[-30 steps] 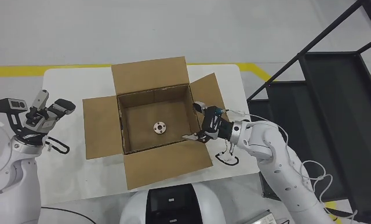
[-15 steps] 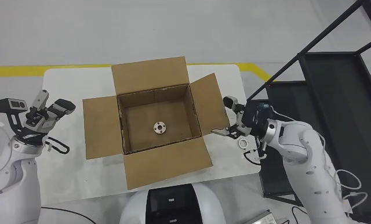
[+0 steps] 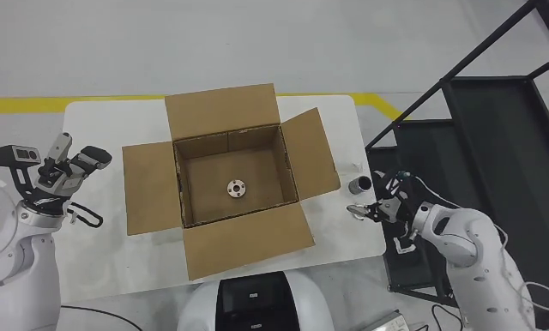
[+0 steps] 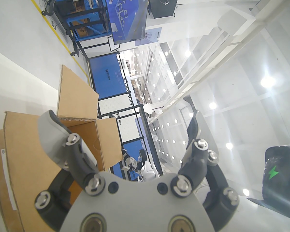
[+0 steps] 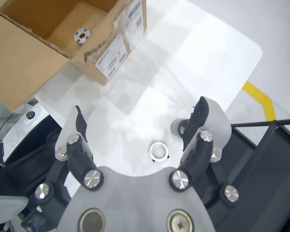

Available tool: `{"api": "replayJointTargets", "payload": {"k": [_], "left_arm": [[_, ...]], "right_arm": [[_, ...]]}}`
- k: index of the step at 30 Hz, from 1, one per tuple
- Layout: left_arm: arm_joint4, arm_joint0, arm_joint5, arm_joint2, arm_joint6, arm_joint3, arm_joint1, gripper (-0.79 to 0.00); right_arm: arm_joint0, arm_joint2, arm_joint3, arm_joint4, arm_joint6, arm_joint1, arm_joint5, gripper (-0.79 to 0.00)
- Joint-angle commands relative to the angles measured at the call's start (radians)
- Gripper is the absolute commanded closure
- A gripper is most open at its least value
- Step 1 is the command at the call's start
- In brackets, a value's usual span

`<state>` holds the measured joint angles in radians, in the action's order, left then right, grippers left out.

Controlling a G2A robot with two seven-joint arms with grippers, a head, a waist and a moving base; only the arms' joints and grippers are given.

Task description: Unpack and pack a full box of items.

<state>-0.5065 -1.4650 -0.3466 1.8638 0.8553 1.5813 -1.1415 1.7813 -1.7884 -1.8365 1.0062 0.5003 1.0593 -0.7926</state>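
White table (image 3: 129, 262) bears open cardboard box (image 3: 227, 144), metal ring (image 5: 158, 150), small cylinder (image 3: 359, 184)

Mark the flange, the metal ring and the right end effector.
flange (image 5: 86, 34), right wrist view, disc face
metal ring (image 5: 151, 151), right wrist view, rim
right end effector (image 5: 140, 103), right wrist view, between fingertips

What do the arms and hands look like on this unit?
The left hand and right hand match: grey metal palm plate, silver screws, black linkages, two light grey fingers with black ribbed pads. The left arm and right arm are white rounded shells, with a black cable loop at each wrist.
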Motion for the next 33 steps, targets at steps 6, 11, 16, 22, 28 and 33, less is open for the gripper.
{"api": "replayJointTargets", "payload": {"k": [6,11,16,22,28,33], "left_arm": [[0.000,0.000,0.000,0.000,0.000,0.000,0.000,-0.785],[0.000,0.000,0.000,0.000,0.000,0.000,0.000,-0.785],[0.000,0.000,0.000,0.000,0.000,0.000,0.000,-0.785],[0.000,0.000,0.000,0.000,0.000,0.000,0.000,-0.785],[0.000,0.000,0.000,0.000,0.000,0.000,0.000,-0.785],[0.000,0.000,0.000,0.000,0.000,0.000,0.000,-0.785]], "right_arm": [[-0.076,0.067,0.039,-0.004,0.050,-0.003,0.026,-0.785],[-0.076,0.067,0.039,-0.004,0.050,-0.003,0.026,-0.785],[-0.076,0.067,0.039,-0.004,0.050,-0.003,0.026,-0.785],[-0.080,0.059,0.046,0.025,0.044,-0.004,0.044,-0.785],[-0.065,0.012,0.125,0.024,0.034,-0.013,0.040,-0.785],[-0.056,0.019,0.194,0.012,0.085,-0.019,0.044,-0.785]]}}
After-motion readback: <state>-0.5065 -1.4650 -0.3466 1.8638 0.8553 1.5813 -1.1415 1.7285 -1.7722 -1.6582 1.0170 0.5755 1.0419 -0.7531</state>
